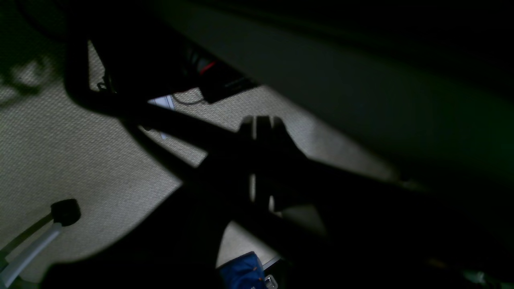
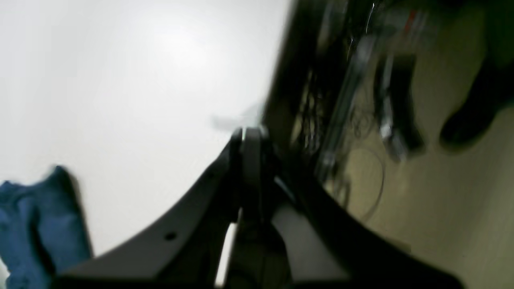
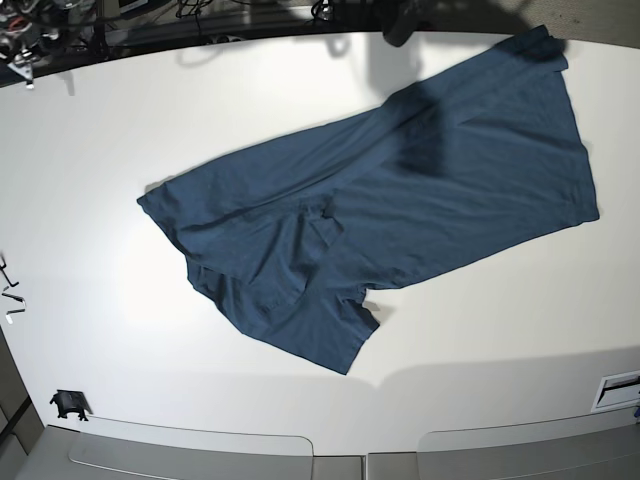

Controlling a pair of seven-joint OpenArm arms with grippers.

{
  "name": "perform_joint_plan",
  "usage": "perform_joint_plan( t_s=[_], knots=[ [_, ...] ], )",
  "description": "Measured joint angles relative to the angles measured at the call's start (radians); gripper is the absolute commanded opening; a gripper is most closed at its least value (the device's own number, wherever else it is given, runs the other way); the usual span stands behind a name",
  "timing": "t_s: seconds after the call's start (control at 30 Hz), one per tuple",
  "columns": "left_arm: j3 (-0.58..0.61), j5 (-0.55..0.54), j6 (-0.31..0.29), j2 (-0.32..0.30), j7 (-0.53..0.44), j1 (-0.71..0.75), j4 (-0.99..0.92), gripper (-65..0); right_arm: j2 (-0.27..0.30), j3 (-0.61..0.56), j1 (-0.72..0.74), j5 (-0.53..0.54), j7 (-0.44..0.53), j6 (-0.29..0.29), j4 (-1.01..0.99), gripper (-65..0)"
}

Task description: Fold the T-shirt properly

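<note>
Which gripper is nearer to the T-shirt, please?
Probably the right gripper, at the table edge with the T-shirt beside it; the left gripper hangs off the table, over the carpet.

My T-shirt (image 3: 420, 190) is plain dark navy blue, unprinted, on a white table (image 3: 150, 330). My right gripper (image 2: 251, 134) shows black fingers with pale grey inner faces; my left gripper (image 1: 263, 122) appears black above beige speckled carpet (image 1: 80, 160).
</note>
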Motion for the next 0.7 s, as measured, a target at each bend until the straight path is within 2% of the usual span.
perform_joint_plan(
  t_s=[0.1,0.27,0.37,0.47,0.57,0.7],
  knots=[
    [0.0,0.0,0.0,0.0,0.0,0.0,0.0,-65.0,0.0,0.0,0.0,0.0,0.003,0.0,-0.184,-65.0],
    [0.0,0.0,0.0,0.0,0.0,0.0,0.0,-65.0,-0.001,0.0,-0.014,0.001,0.093,0.0,-0.458,-65.0],
    [0.0,0.0,0.0,0.0,0.0,0.0,0.0,-65.0,-0.002,0.0,-0.028,0.0,0.093,0.0,-0.581,-65.0],
    [0.0,0.0,0.0,0.0,0.0,0.0,0.0,-65.0,-0.002,0.0,-0.045,-0.002,0.108,0.003,-0.66,-65.0],
    [0.0,0.0,0.0,0.0,0.0,0.0,0.0,-65.0,-0.001,0.0,-0.059,-0.002,0.201,0.003,-0.713,-65.0],
    [0.0,0.0,0.0,0.0,0.0,0.0,0.0,-65.0,-0.001,-0.002,-0.063,-0.004,0.235,0.003,-0.731,-65.0]
  ],
)
